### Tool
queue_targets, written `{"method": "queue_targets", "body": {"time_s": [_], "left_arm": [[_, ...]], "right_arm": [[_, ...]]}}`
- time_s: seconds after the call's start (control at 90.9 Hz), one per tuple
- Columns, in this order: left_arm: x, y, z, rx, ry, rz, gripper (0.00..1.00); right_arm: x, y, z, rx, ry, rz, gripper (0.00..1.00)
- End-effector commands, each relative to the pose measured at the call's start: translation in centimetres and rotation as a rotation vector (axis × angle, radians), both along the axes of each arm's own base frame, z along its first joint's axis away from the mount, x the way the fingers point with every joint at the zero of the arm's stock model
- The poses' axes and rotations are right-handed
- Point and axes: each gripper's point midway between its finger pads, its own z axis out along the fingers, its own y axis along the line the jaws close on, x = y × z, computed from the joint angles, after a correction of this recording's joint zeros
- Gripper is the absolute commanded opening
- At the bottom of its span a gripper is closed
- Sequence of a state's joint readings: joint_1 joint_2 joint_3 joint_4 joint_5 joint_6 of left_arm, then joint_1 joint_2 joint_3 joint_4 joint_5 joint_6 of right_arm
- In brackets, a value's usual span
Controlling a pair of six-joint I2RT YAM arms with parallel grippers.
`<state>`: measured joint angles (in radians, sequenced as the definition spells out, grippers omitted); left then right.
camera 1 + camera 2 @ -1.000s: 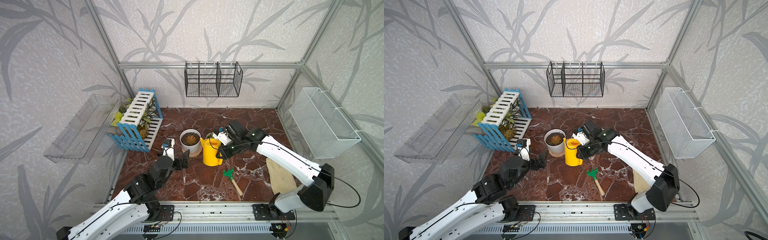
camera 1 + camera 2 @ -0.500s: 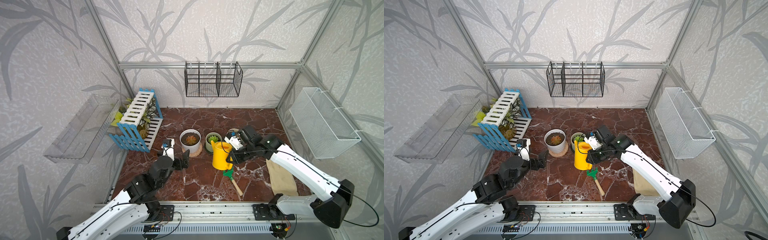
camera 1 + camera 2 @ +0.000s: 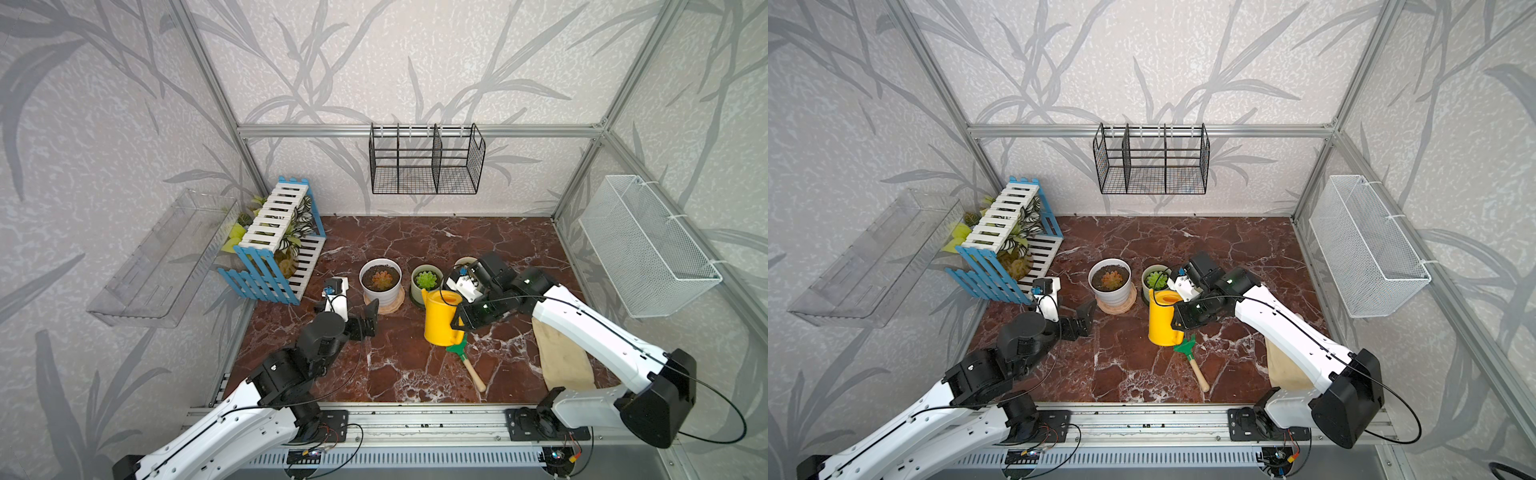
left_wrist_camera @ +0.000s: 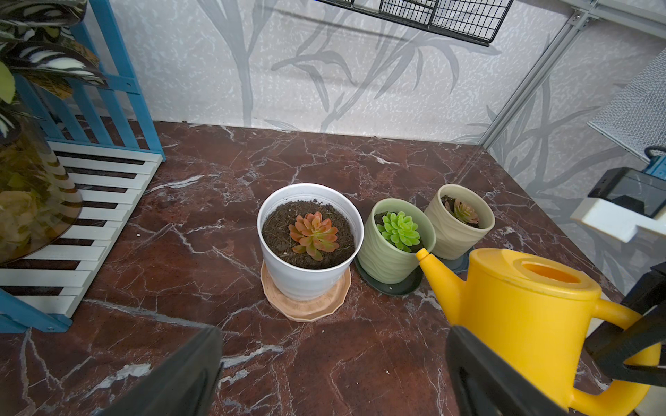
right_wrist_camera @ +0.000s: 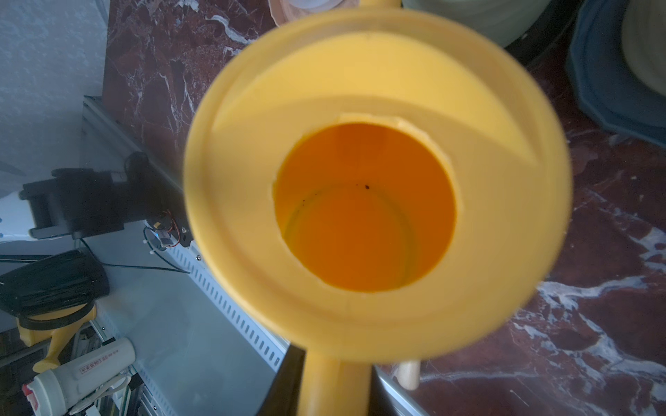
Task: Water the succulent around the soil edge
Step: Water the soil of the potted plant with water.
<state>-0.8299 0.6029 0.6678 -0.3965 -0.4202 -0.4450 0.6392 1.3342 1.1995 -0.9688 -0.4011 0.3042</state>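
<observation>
Clear plastic shelf (image 3: 158,266) hangs on the left wall, and just beside it a blue and white slatted crate (image 3: 274,245) holds leafy plants. Next over, the left gripper (image 4: 335,367) hovers well above the marble floor (image 3: 415,249) with its jaws spread wide and nothing between them, pointed toward the pots.

3 pots stand in a row. The white pot (image 3: 381,291) sits on a tan saucer (image 3: 390,305) with the orange succulent (image 3: 380,279) in the middle of dark soil. Touching or just beside it is the green pot (image 3: 426,284) with the green succulent (image 3: 427,279). The beige pot (image 4: 459,225) comes last, mostly hidden in both top views behind the right arm. On the back wall above them hangs a black wire basket (image 3: 426,166).

The yellow watering can (image 3: 440,322) stands upright near the green pot, its spout tip (image 4: 423,254) close to that pot's rim. The right gripper (image 3: 465,320) is clamped tight on the can's handle. I can't tell whether the can rests on the marble or hangs just above it. The can looks dry inside.

A green hand rake (image 3: 459,347) with a wooden handle lies by the can's base. Further right lies a beige cloth (image 3: 565,357), and a white mesh basket (image 3: 648,249) hangs on the right wall.
</observation>
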Motion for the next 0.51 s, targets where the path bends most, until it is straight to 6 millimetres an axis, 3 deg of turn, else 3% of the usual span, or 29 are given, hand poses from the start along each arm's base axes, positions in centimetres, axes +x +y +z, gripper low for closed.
{"method": "queue_targets", "body": {"time_s": [0.0, 0.275, 0.495], "left_arm": [[0.0, 0.3, -0.2, 0.018, -0.001, 0.008, 1.0], [0.1, 0.3, -0.3, 0.017, 0.001, 0.005, 1.0], [0.1, 0.2, -0.2, 0.014, 0.0, 0.004, 1.0]], "right_arm": [[0.1, -0.9, 0.6, 0.012, -0.026, -0.035, 0.0], [0.3, -2.7, 0.9, 0.002, -0.037, -0.081, 0.0], [-0.2, -1.9, 0.7, 0.04, -0.005, -0.052, 0.0]]}}
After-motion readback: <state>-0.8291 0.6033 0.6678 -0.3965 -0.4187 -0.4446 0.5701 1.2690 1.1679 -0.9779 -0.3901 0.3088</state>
